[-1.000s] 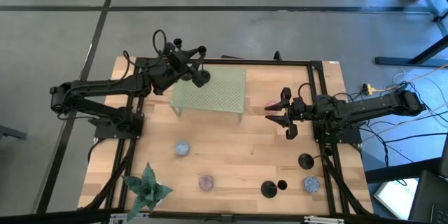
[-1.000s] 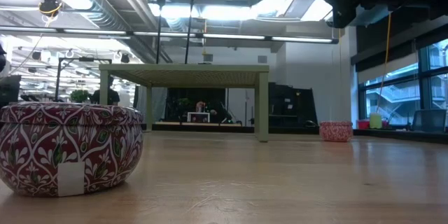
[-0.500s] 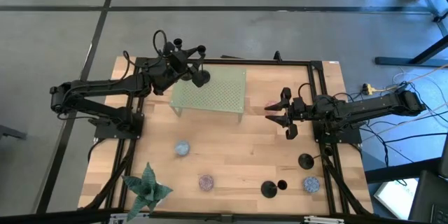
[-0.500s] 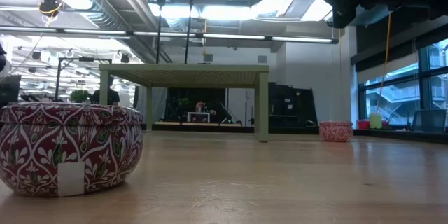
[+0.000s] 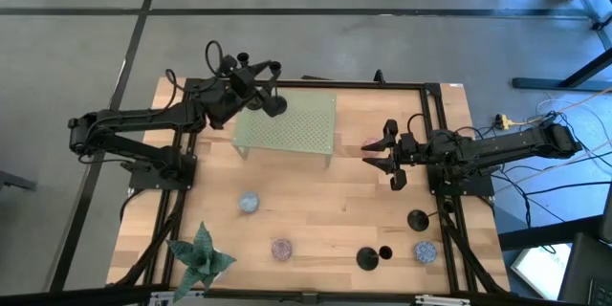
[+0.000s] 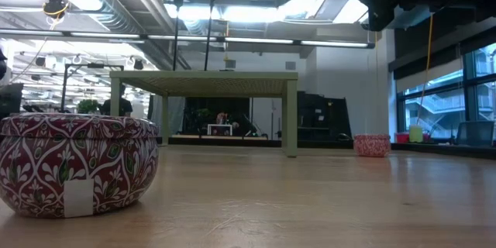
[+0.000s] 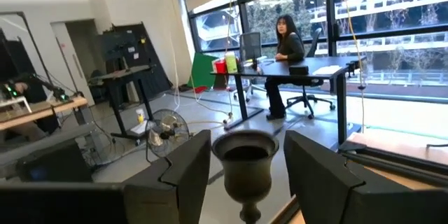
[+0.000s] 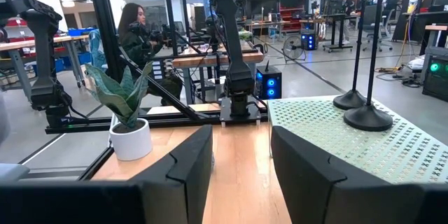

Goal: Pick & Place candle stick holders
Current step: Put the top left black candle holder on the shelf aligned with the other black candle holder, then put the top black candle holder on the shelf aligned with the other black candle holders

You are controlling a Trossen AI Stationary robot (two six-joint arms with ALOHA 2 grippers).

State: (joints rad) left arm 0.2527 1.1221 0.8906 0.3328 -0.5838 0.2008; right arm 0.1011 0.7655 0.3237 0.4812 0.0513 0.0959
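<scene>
currently, the left claw (image 7: pixel 246 147) is positioned above the far left corner of the green perforated stand (image 5: pixel 292 126), which rests on the counter (image 5: pixel 325 201). its fingers are released: they flank the cup of 1 candle stick holder (image 7: pixel 245 161), with a narrow gap visible on each side. the right wrist view shows 2 upright holders (image 8: pixel 367 117) on that corner of the stand, with their round bases just beside each other. 2 further holders (image 5: pixel 418 219) are on the bare counter at its near right area, near a small patterned tin (image 5: pixel 425 251). the right claw (image 8: pixel 240 143) hovers over the counter just to the right of the stand. its fingers are released and parted, with nothing between them. a potted plant (image 5: pixel 201 253) occupies the near left corner.
</scene>
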